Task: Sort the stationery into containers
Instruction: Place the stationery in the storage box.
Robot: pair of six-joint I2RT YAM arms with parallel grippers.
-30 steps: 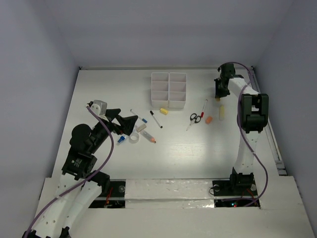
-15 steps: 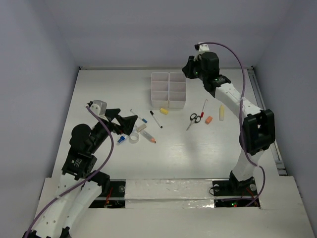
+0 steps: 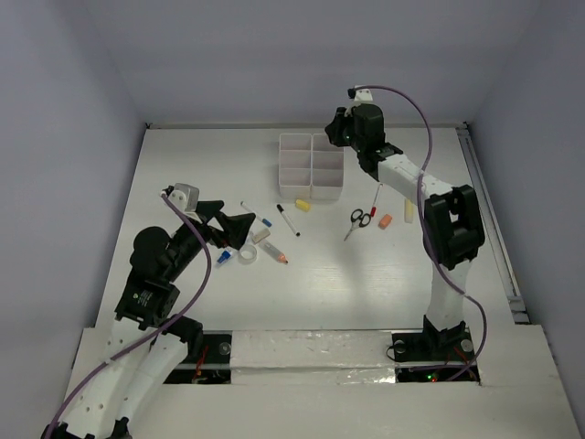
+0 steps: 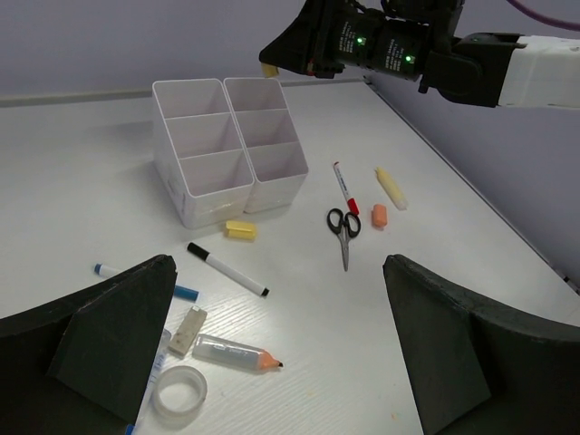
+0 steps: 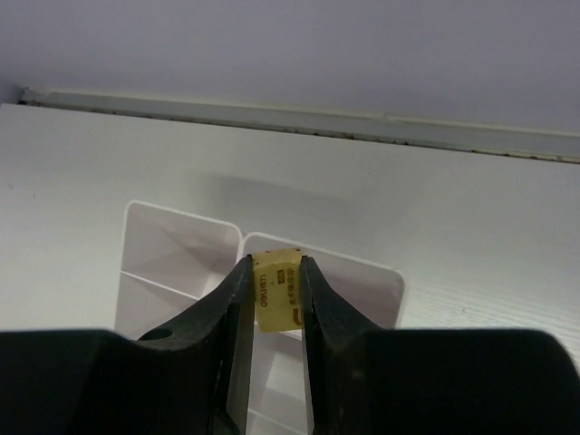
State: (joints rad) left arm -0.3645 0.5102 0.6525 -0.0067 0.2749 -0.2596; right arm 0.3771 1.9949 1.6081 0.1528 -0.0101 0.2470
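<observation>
The right arm had swung across. A second earlier it was out at the far right of the desk (image 3: 183, 174), beyond the cream tube (image 3: 409, 208). Now the right gripper (image 3: 340, 137) hung over the far end of the tray (image 3: 327, 193). The move took two quick stages, and in the last half second it only shifted slightly towards the tray.

The right gripper (image 5: 276, 290) was clamped on a yellow eraser (image 5: 278, 290), pinched flat between both fingers with the printed side up, held in the air and not touching the tray. In the wrist view the eraser sat above the dividing wall at the tray's far end, mostly on the right-hand column side. I couldn't tell exactly which compartment.

The carry looked done, so I judged that the drop was the step left — a small downward move and a release should put it in. The risk was that the eraser would land on the divider or the rim (image 5: 181, 216) instead of in a compartment.

The left gripper (image 3: 228, 222) hadn't moved. Its jaws were spread wide with nothing in them, well above the left cluster near the tape roll (image 3: 247, 253).

Everything else stayed put on the desk, unsorted:
- a second eraser (image 3: 303, 205) just in front of the tray
- the black-capped pen (image 3: 288, 219)
- the scissors (image 3: 360, 218)
- the red-capped pen (image 3: 377, 197)
- the orange eraser (image 3: 385, 221)

As far as I could see, every compartment was bare — the job had barely started.
</observation>
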